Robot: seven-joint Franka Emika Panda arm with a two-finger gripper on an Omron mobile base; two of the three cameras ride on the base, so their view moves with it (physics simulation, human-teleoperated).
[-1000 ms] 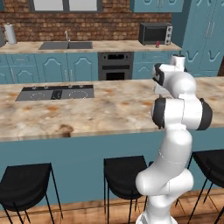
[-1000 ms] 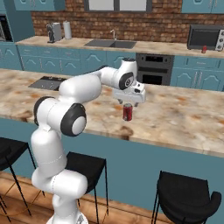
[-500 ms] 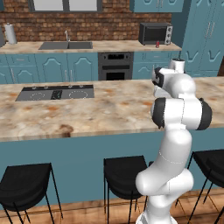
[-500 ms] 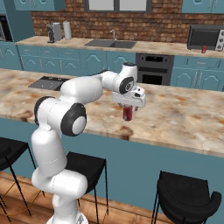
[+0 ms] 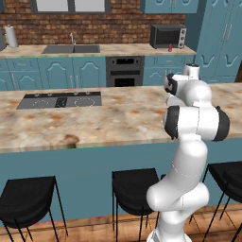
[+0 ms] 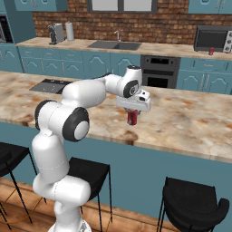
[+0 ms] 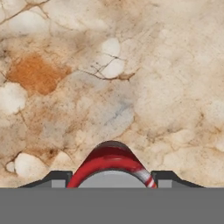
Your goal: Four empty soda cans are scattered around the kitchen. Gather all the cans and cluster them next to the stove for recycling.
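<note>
In the right base view my gripper points down over the beige island counter, shut on a red soda can held upright. In the hand view the can's red rim and silver top fill the gap between the two dark fingertips, with marbled countertop beyond. I cannot tell whether the can rests on the counter or hangs just above it. The stove lies flat and black at the island's left end, well left of the gripper, and appears as the stove in the left base view. Another red can stands by the microwave.
The back counter carries a sink, a microwave and a coffee machine. A built-in oven sits below it. Black stools stand along the island's near side. My own arm blocks the gripper in the left base view.
The hand has come down slightly over the can, so its fingers now sit lower around it. The can has stayed in nearly the same spot.
</note>
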